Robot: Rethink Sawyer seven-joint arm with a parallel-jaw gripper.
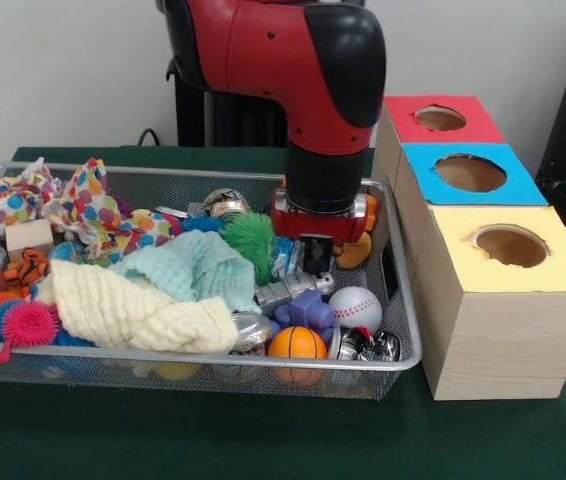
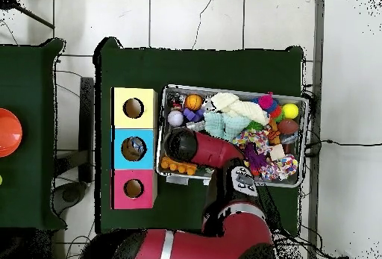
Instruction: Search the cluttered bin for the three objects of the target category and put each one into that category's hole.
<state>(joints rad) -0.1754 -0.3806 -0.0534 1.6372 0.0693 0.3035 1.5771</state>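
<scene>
One crushed, crinkly clear plastic bottle (image 1: 285, 254) with blue print seems to show just beside the gripper (image 1: 315, 255), at the right end of the wide silver wire-mesh bin (image 1: 400, 290); I cannot pick out the other two for certain among the clutter. The red and black arm (image 1: 308, 70) reaches down into that end of the bin, and its black fingers are low among the toys, drawn shut, but whether they are pinching anything I cannot tell. My judgement is that the searching or grasping step is in hand, with no bottle visibly lifted yet.

Next, the move calls for a clean lift straight up, clear of the mesh rim, then a carry sideways to the wooden box row: red-topped hole (image 1: 440, 118), blue-topped hole (image 1: 470, 173), yellow-topped hole (image 1: 511, 245). From overhead something already lies inside the blue hole (image 2: 133, 148).

Room is tight: a white baseball (image 1: 355, 308), a purple toy (image 1: 308, 308), an orange mini basketball (image 1: 297, 343) and a green fuzzy ball (image 1: 251, 238) crowd the gripper. Pale mint and cream cloths (image 1: 153, 295) cover the bin's middle and may hide more.
</scene>
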